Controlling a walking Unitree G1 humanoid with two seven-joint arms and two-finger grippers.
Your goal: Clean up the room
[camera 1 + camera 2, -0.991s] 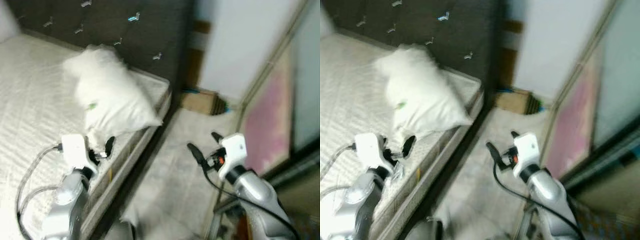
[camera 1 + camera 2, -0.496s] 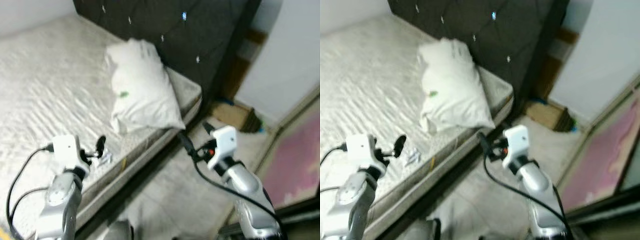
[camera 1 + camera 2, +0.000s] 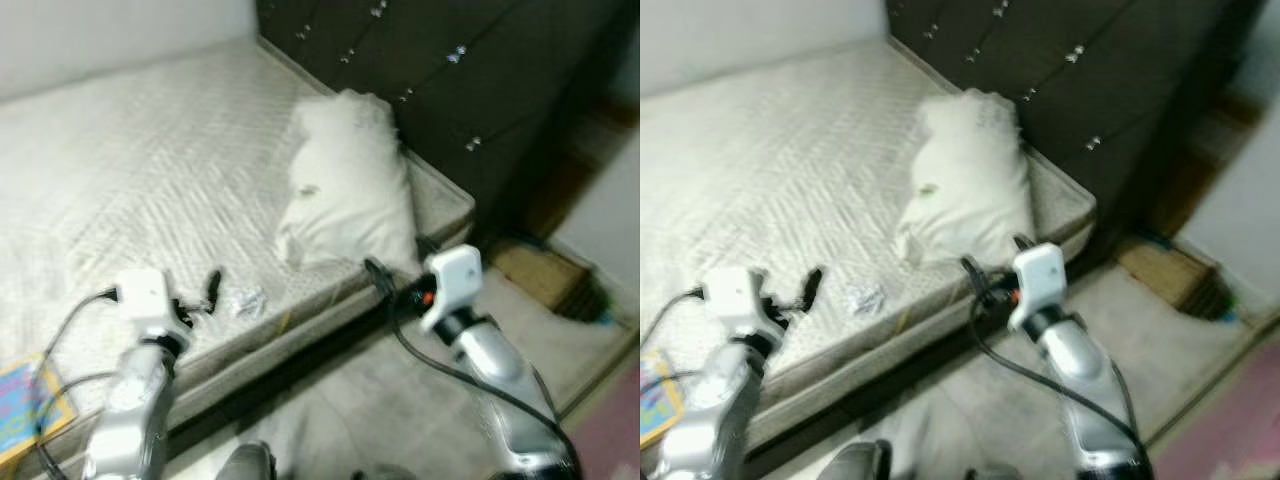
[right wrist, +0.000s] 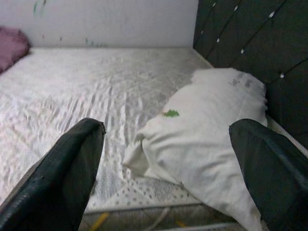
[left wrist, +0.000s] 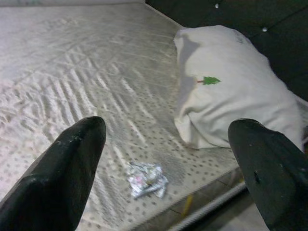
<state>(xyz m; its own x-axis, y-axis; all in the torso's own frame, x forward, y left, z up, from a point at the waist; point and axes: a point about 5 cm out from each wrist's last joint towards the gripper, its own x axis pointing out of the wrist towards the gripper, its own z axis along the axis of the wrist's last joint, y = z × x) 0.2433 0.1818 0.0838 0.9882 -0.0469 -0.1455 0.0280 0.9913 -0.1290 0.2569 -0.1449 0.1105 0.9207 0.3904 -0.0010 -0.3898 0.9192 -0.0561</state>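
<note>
I've got a crumpled foil wrapper (image 5: 147, 179) lying on the mattress (image 3: 130, 170), near its front edge, w/ the pillow (image 3: 352, 190) off to one side of it toward the headboard (image 3: 470, 70). Looks like the obvious bit of litter to clear.

Left gripper (image 5: 168, 173) hovers just short of the wrapper, fingers spread wide, holding nothing. Right gripper (image 4: 168, 173) also wide and empty, sitting off the mattress corner by the pillow.

My read: wrapper is v. light, thin, crinkly, prob. slippery; it'll skate or flatten if pushed. I'd pinch the raised crumpled middle, pressing slightly into the soft mattress.

Room: plenty of bare mattress around the wrapper. Mattress edge is close, so a nudge could knock it to the floor (image 3: 400, 400).
</note>
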